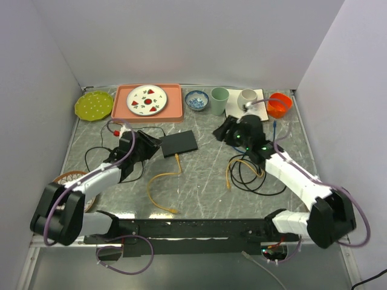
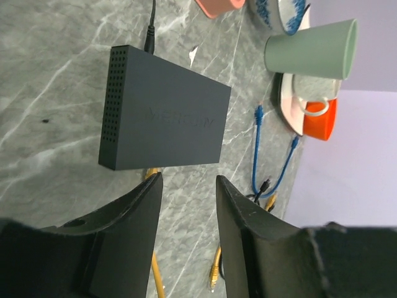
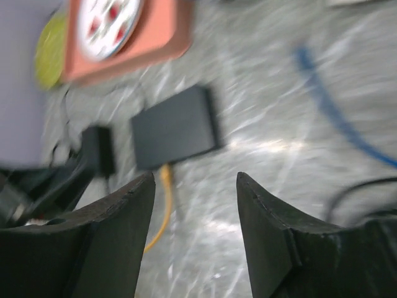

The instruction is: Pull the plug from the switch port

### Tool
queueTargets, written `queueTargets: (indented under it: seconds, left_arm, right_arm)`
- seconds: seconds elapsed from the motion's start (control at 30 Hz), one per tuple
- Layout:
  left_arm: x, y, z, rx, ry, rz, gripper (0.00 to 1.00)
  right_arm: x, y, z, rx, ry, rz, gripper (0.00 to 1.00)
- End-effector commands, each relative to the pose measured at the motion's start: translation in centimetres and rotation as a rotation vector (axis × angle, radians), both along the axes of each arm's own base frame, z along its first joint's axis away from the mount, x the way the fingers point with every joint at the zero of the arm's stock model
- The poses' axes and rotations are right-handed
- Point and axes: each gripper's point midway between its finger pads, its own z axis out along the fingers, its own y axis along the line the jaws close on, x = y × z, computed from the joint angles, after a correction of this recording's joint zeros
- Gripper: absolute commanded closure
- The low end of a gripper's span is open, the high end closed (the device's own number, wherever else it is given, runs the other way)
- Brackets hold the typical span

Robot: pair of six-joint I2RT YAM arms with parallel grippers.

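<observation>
The switch [image 1: 179, 142] is a flat black box lying left of the table's middle. A yellow cable's plug [image 1: 176, 156] sits in its near edge, and the cable [image 1: 158, 188] curls toward me. My left gripper [image 1: 156, 145] hovers just left of the switch. In the left wrist view it [image 2: 188, 186] is open and empty, the switch [image 2: 164, 118] lying just beyond its tips and the plug [image 2: 151, 173] peeking past one finger. My right gripper [image 1: 221, 133] hangs right of the switch. In the blurred right wrist view it [image 3: 195, 180] is open, facing the switch [image 3: 177, 127] and plug [image 3: 165, 171].
Along the back stand a green plate [image 1: 94, 105], a salmon tray [image 1: 121, 113] with a plate, a blue bowl [image 1: 196, 100], a green cup [image 1: 219, 101], a white mug [image 1: 247, 98] and an orange bowl [image 1: 279, 104]. Coiled cables [image 1: 248, 172] lie right, a wicker basket [image 1: 69, 178] left.
</observation>
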Motion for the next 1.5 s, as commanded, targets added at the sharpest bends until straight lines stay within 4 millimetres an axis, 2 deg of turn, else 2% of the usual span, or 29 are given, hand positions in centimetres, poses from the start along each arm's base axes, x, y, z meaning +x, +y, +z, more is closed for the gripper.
queueTargets:
  seconds: [0.0,0.03,0.07,0.1,0.17,0.2,0.27,0.3,0.37,0.43,0.57,0.67,0.77,1.0,1.17,1.47]
  left_arm:
    - [1.8,-1.8,1.4,-0.016,-0.037,-0.071,0.56]
    - [2.1,-2.1,1.7,-0.02,-0.045,-0.081,0.56]
    - [2.2,-2.4,0.9,-0.016,-0.023,-0.096,0.57]
    - [2.3,-2.6,0.7,-0.012,-0.021,-0.108,0.57]
    - [2.6,-3.2,0.1,-0.012,-0.008,-0.137,0.58]
    - [2.7,-3.4,-0.3,-0.004,-0.001,-0.149,0.59]
    - [3.2,-3.8,-0.8,0.003,0.005,-0.169,0.59]
    - [3.2,-4.0,-0.8,0.003,0.002,-0.184,0.6]
    - [3.4,-4.2,-1.4,0.006,0.01,-0.189,0.6]
    - [3.8,-4.1,-1.7,0.015,0.007,-0.181,0.6]
    - [4.3,-4.1,-4.0,0.032,0.055,-0.174,0.61]
    - [4.4,-4.2,-5.1,0.025,0.075,-0.171,0.62]
    - [4.5,-4.3,-5.8,0.018,0.093,-0.165,0.62]
    - [4.5,-3.9,-6.3,0.035,0.117,-0.144,0.64]
    - [4.3,-3.7,-6.5,0.047,0.131,-0.137,0.64]
    - [3.7,-3.2,-6.6,0.055,0.14,-0.126,0.65]
  right_arm:
    - [-1.3,6.8,-2.8,0.133,0.044,0.254,0.39]
    - [-1.6,7.5,-3.5,0.141,0.063,0.277,0.4]
    - [-2.1,8.2,-4.4,0.162,0.092,0.29,0.4]
    - [-1.7,8.9,-5.0,0.183,0.087,0.306,0.4]
    - [-2.5,10.5,-5.9,0.213,0.119,0.363,0.41]
    - [-2.4,11.0,-7.1,0.21,0.144,0.373,0.41]
    - [-2.7,12.4,-7.6,0.23,0.165,0.421,0.43]
    - [-2.8,12.9,-8.9,0.229,0.197,0.433,0.43]
    - [-2.9,14.1,-9.9,0.239,0.217,0.456,0.44]
    - [-2.6,14.8,-10.3,0.251,0.225,0.465,0.44]
    - [-1.8,16.2,-11.5,0.277,0.26,0.478,0.46]
    - [-1.0,17.1,-11.6,0.299,0.261,0.488,0.47]
    - [-0.4,17.7,-11.5,0.309,0.257,0.503,0.48]
    - [0.3,17.9,-12.8,0.289,0.264,0.496,0.48]
    - [0.4,17.3,-14.9,0.269,0.289,0.466,0.49]
    - [0.7,17.9,-15.7,0.297,0.297,0.475,0.49]
